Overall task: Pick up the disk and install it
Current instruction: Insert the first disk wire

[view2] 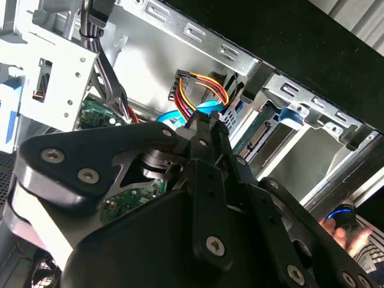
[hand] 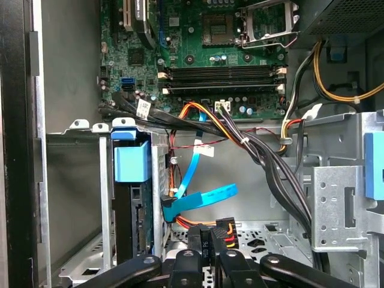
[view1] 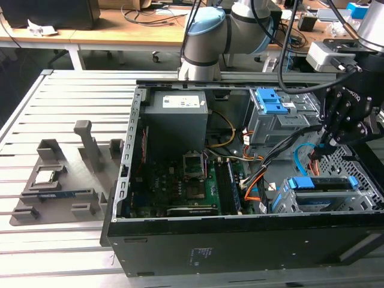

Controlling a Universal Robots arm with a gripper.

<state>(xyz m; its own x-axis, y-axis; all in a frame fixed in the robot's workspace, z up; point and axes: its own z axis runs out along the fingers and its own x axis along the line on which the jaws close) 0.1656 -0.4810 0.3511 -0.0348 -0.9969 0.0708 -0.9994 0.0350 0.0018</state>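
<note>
The disk [view1: 321, 195] lies in the grey drive cage at the case's front corner, on the exterior view's right, with its blue rails [view1: 309, 182] showing on top. In the first wrist view the disk [hand: 133, 225] stands edge-on in the cage under a blue rail tab [hand: 132, 161]. My gripper [view1: 319, 151] hangs just above and behind the cage. In both wrist views the gripper [hand: 207, 255] [view2: 204, 123] is shut beside a black power connector [hand: 207, 237] trailing red, yellow and orange wires, a short way from the disk's rear edge.
A blue flat data cable [hand: 204, 198] dangles beside the connector. Black cable bundles [hand: 270, 168] cross the case. A taller grey bay with a blue latch [view1: 273, 105], the power supply [view1: 177, 114] and the motherboard [view1: 186, 186] are inside. A grey fixture [view1: 60, 180] stands outside.
</note>
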